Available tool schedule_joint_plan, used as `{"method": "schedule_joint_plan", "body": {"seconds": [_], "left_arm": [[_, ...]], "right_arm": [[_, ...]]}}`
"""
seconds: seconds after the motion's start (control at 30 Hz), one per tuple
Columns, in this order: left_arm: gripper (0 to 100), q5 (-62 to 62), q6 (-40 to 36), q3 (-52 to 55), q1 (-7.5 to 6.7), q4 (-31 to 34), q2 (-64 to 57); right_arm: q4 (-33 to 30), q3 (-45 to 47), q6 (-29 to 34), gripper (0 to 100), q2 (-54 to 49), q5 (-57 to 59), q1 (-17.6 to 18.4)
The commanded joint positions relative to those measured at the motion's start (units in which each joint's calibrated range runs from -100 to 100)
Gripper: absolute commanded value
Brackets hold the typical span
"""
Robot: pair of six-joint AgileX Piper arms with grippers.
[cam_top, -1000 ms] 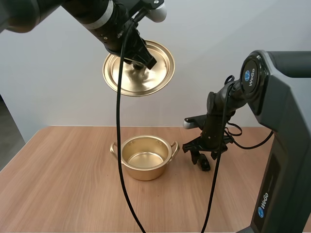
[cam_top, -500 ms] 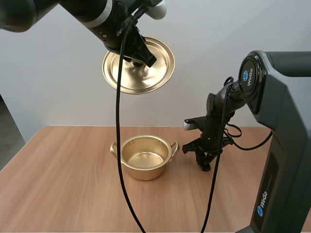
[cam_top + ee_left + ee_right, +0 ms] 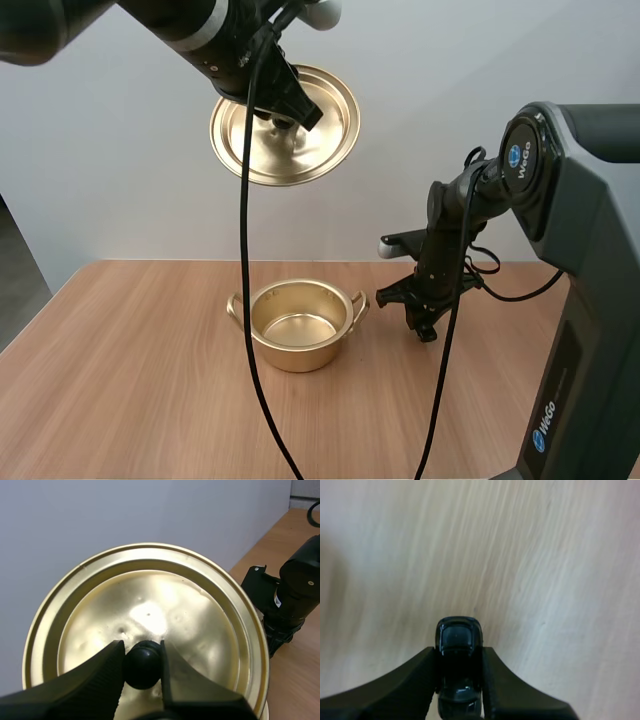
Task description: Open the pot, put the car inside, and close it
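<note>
our right gripper [image 3: 459, 680] is clamped on the car [image 3: 459, 640], a small dark toy pinched lengthways between the fingers, low over the table [image 3: 550, 570] and just beside the pot [image 3: 297, 340]. our left gripper [image 3: 142, 656] is clamped on the black knob [image 3: 143, 666] of the lid [image 3: 150, 600], which hangs tilted, high above the pot and well apart from it. the pot stands open and looks empty. to do this step well, we judge the car should rise above the rim, cross to the middle of the mouth and go low inside before the grip lets go, so it does not bounce out. the pot's near handle [image 3: 359, 303] sits between the car and the mouth; a low sideways move could knock it. the lid is high enough to leave the way clear.
</note>
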Motion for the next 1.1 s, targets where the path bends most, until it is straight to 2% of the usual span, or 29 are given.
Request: {"method": "schedule_joint_plan", "body": {"seconds": [0.0,0.23,0.47,0.8,1.07], "left_arm": [[0,0.4,-0.2,-1.6,0.0,0.0,-0.6],[0,0.7,-2.4,-6.1,0.0,0.0,-2.4],[0,0.7,-4.5,-11.3,0.0,0.4,-5.0],[0,2.6,-4.6,-19.4,0.0,0.4,-8.2],[0,2.8,-4.6,-20.6,0.0,0.5,-8.1]], "right_arm": [[-0.1,-3.3,0.0,29,-3.5,4.3,0.0],[0.9,-11.4,-1.0,29,-11.6,12.4,0.0],[13.1,-17.1,-8.9,29,-13.2,22.6,1.2],[13.3,-17.2,-8.5,29,-9.2,20.0,11.1],[13.3,-17.2,-8.9,29,-1.5,17.8,14.9]]}}
